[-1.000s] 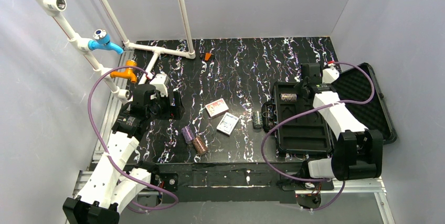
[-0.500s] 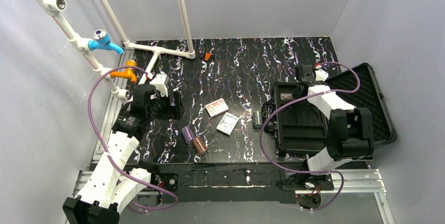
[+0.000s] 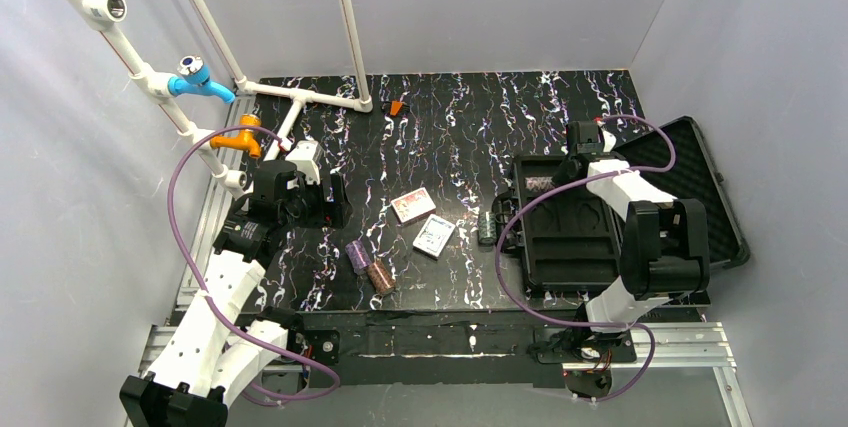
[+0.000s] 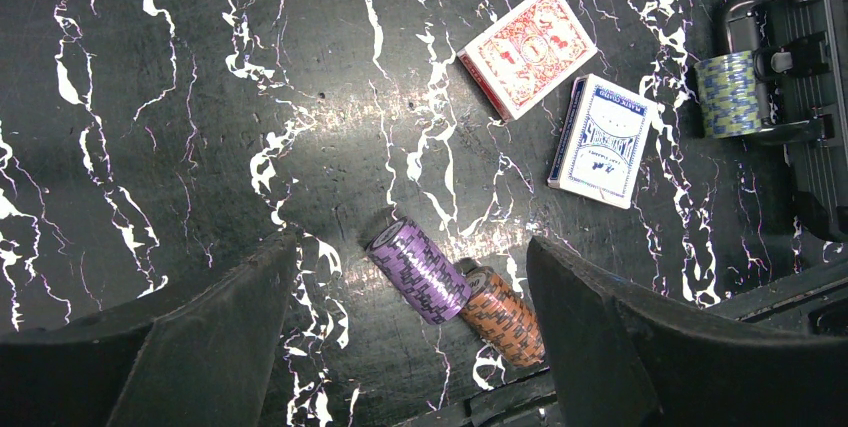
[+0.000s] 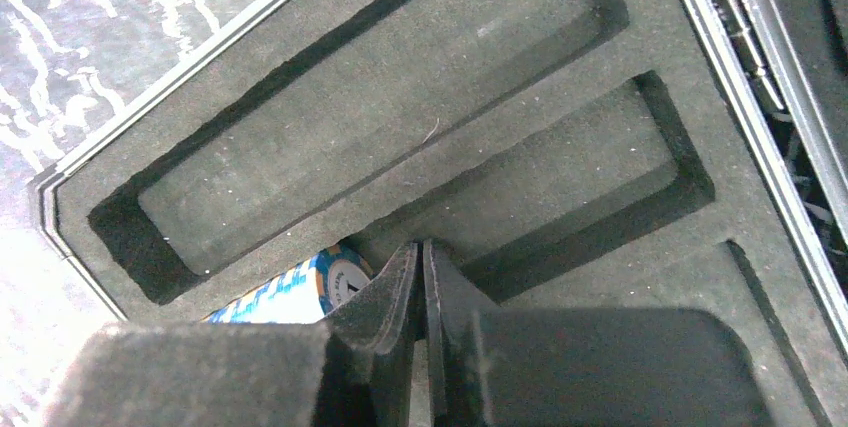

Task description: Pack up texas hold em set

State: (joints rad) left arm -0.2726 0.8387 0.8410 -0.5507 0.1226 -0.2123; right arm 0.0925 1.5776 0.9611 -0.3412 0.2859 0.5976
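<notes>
The open black case [image 3: 560, 247] lies at the right, its foam slots [image 5: 400, 77] filling the right wrist view. My right gripper [image 3: 577, 152] is shut and empty, its tips [image 5: 421, 247] over the foam next to a blue-and-white chip stack [image 5: 285, 297] lying in a slot. My left gripper [image 3: 325, 209] is open and empty, hovering [image 4: 410, 247] above a purple chip stack [image 4: 420, 272] and an orange chip stack [image 4: 503, 315] on the table. A red card deck [image 4: 527, 48], a blue card deck [image 4: 602, 139] and a grey-blue chip stack [image 4: 730, 93] lie towards the case.
White pipes with a blue fitting [image 3: 195, 77] and an orange fitting [image 3: 243, 135] stand at the far left. A small orange piece [image 3: 397, 106] lies at the back. The case lid [image 3: 700, 182] lies open flat at the right.
My right arm has lowered its gripper and its elbow has swung nearer the case. Its gripper stays over the far part of the case. The left arm has not moved.
</notes>
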